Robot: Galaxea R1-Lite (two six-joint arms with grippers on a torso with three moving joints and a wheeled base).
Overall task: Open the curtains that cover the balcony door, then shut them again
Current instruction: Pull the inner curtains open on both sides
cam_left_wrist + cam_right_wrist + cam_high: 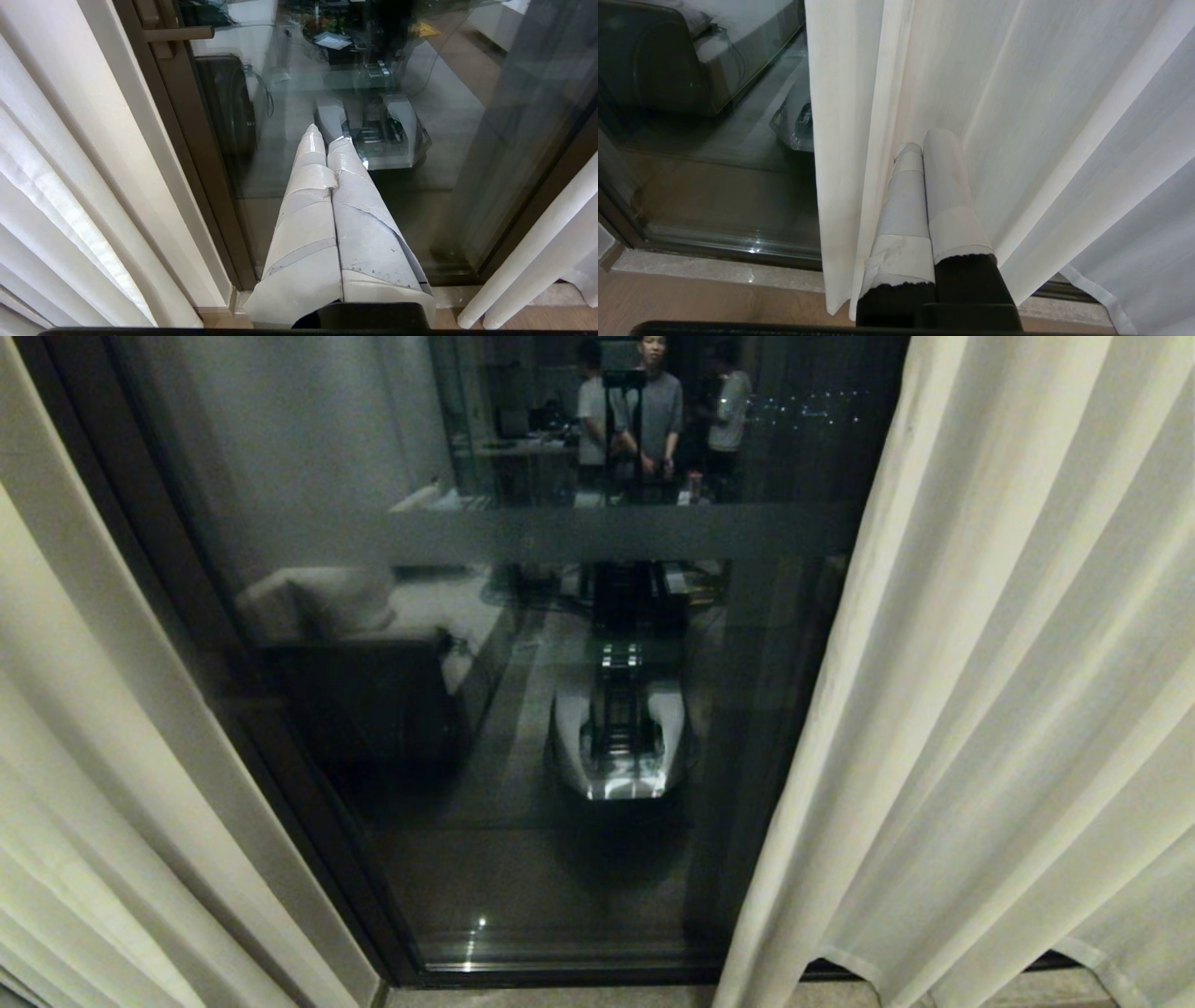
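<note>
Head view: the curtains [980, 709] hang parted to both sides; the door [523, 709] glass is exposed between them, reflecting people and the robot. No arm is visible.

Left wrist view: the left gripper [325, 135] is closed and empty, facing the glass.

Right wrist view: the right gripper [924, 144] is closed and empty, close to the right panel's pleats. Risk: closed fingers may slide off loose fabric, or strike the glass.

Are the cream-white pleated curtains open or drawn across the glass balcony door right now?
Open. The left panel and right panel hang apart, exposing the dark-framed glass balcony door between them.
</note>
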